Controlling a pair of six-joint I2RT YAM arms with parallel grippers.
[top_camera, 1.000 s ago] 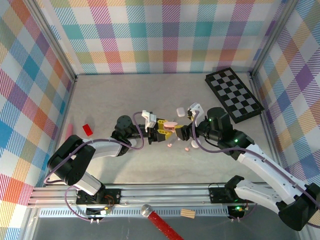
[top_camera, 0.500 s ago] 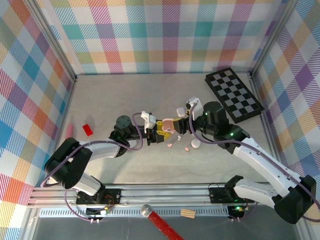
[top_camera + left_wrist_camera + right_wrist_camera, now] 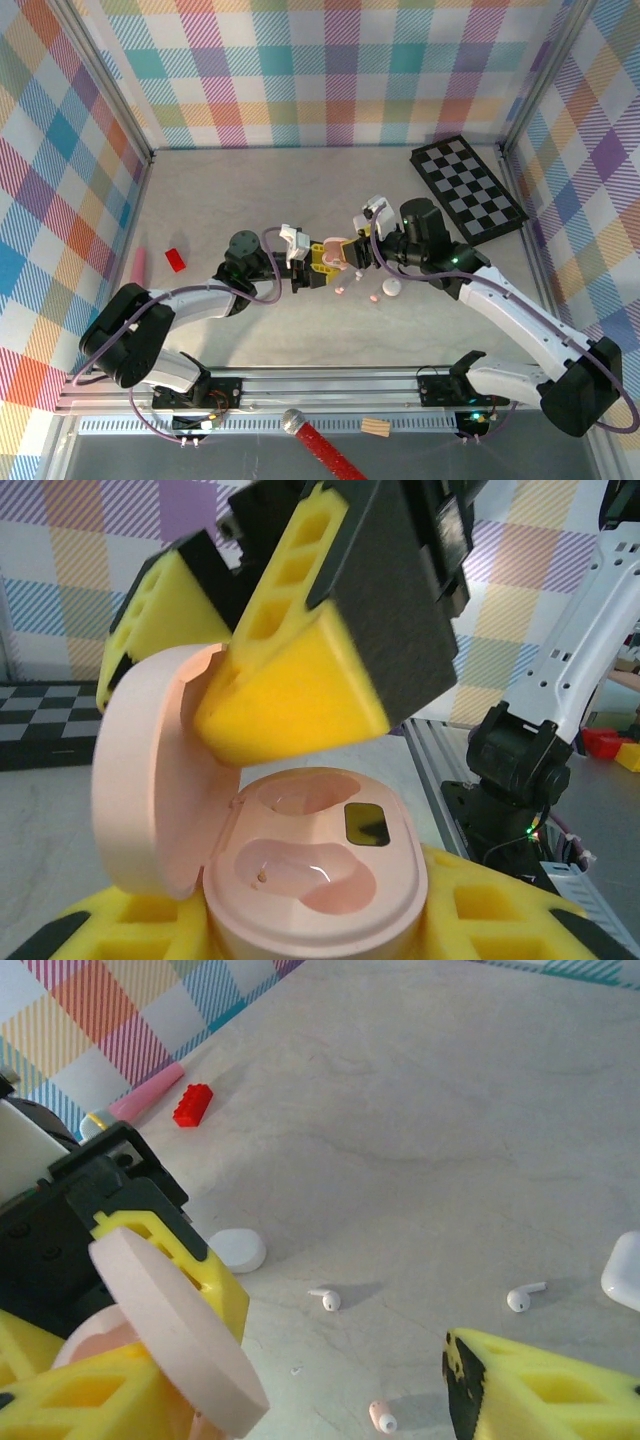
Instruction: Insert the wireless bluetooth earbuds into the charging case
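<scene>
A pale pink charging case (image 3: 315, 880) stands open with its lid (image 3: 150, 780) swung up to the left. Both wells are empty. My left gripper (image 3: 322, 258) is shut on the case's base between yellow pads (image 3: 500, 920). My right gripper (image 3: 358, 252) is open right beside it, and one of its yellow fingers (image 3: 300, 690) rests against the raised lid (image 3: 170, 1335). Two white earbuds (image 3: 325, 1299) (image 3: 520, 1298) and a pink one (image 3: 380, 1417) lie on the table below. In the top view, small earbuds (image 3: 340, 290) (image 3: 375, 298) lie just in front of the grippers.
A white pebble-shaped case (image 3: 392, 287) sits by the earbuds, and a round white piece (image 3: 237, 1250) lies near the left gripper. A red brick (image 3: 176, 259) and a pink pen (image 3: 138, 262) lie at the left. A checkerboard (image 3: 468, 190) lies at the back right.
My right gripper has moved left and further back, up against the lid of the pink case, and its jaws have narrowed. The left gripper has kept its hold on the case.
</scene>
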